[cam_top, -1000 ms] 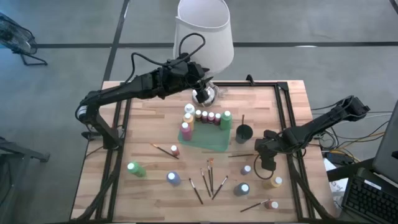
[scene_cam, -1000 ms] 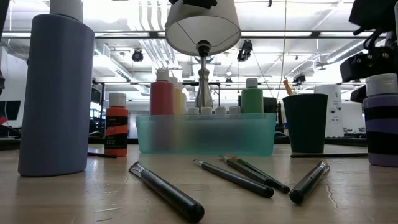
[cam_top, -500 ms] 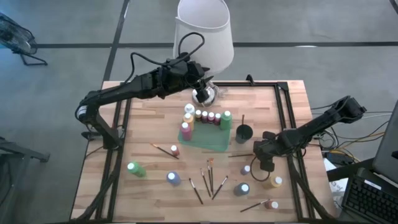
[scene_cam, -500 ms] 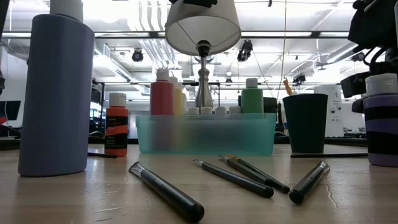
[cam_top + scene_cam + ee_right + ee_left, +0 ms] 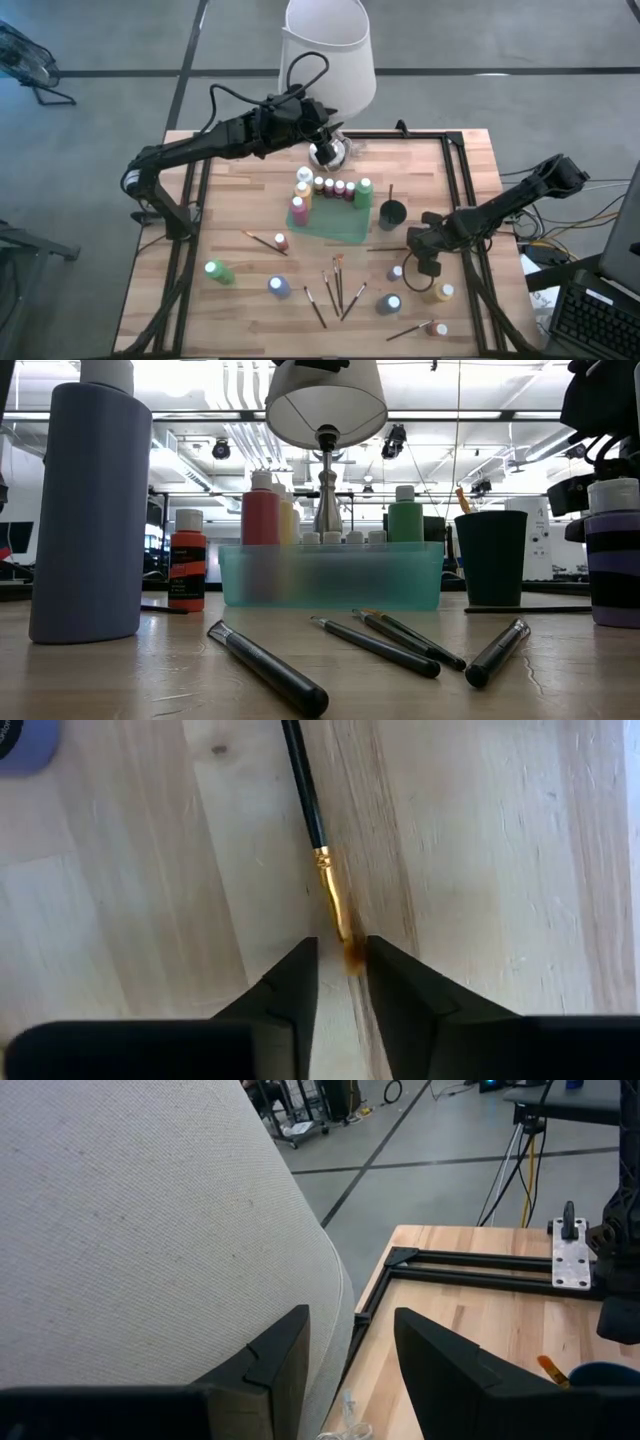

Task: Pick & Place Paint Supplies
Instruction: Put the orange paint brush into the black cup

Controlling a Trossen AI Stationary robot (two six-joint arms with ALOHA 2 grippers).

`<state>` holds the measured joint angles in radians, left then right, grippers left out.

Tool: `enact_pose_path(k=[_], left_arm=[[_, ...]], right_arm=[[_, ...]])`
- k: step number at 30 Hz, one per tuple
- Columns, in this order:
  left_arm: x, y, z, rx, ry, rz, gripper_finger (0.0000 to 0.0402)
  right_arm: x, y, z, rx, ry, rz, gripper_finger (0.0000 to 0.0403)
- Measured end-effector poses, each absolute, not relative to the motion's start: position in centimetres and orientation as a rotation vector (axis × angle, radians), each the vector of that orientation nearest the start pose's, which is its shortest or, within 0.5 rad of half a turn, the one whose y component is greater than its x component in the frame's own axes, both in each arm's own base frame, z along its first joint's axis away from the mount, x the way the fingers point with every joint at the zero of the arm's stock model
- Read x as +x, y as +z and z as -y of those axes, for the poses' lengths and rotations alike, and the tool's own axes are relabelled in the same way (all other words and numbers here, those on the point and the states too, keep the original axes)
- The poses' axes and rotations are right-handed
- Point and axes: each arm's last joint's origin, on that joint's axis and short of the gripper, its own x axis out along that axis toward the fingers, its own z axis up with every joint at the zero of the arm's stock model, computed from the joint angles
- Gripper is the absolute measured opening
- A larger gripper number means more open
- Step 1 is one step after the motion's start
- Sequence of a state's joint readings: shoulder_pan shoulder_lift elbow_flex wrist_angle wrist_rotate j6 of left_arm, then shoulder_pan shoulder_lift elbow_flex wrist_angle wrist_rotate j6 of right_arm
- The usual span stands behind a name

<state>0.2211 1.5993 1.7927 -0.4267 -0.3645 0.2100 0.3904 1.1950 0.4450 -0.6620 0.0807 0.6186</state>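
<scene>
A thin black paintbrush [image 5: 305, 800] with a gold ferrule lies flat on the wooden table [image 5: 240, 200], right of centre [image 5: 385, 250]. My right gripper [image 5: 340, 960] stands over it pointing down [image 5: 418, 262], its fingers closing in on the bristle end. Far back, my left gripper [image 5: 350, 1370] hovers high beside the white lampshade [image 5: 150, 1230], open, with nothing between its fingers. Several paint bottles [image 5: 330, 186] stand in a teal tray [image 5: 340, 228]. Other bottles [image 5: 215, 270] and brushes [image 5: 335, 285] lie scattered over the near half. My right gripper is closing on the paintbrush's bristle tip [image 5: 352, 952], just past the gold ferrule [image 5: 328, 885], with its two fingers. The fingers come from above, pointing down, and stand across the brush. The brush lies flat on the table. My left gripper: I cannot tell whether its finger [image 5: 280, 1365] touches the lampshade.
A purple bottle [image 5: 396, 272] stands close to my right gripper on its near side, and a yellow one [image 5: 444, 292] is nearer still. A black cup [image 5: 392, 213] holding a brush stands right of the tray. The lamp [image 5: 328, 55] rises at the far edge.
My right gripper has sunk a little toward the table over the paintbrush's end, then kept still. The brush has stayed where it lay.
</scene>
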Motion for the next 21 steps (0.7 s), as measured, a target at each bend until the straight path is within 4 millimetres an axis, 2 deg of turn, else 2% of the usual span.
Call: enact_pose_path(k=[7,11,16,21], left_arm=[[33.8,45.1,-8.7,0.22,0.556,-0.296,0.0154],[33.8,45.1,-8.7,0.22,0.556,-0.296,0.0154],[33.8,45.1,-8.7,0.22,0.556,-0.296,0.0154],[33.9,44.8,-8.7,0.219,0.551,-0.305,0.0154]], right_arm=[[14.7,13.1,-5.8,0.192,-0.179,-1.381,0.0014],[14.9,13.8,-5.9,0.2,-0.172,-1.372,0.0009],[15.3,16.6,-6.1,0.216,-0.156,-1.35,0.0008],[15.2,20.3,-6.0,0.209,-0.144,-1.343,0.0008]])
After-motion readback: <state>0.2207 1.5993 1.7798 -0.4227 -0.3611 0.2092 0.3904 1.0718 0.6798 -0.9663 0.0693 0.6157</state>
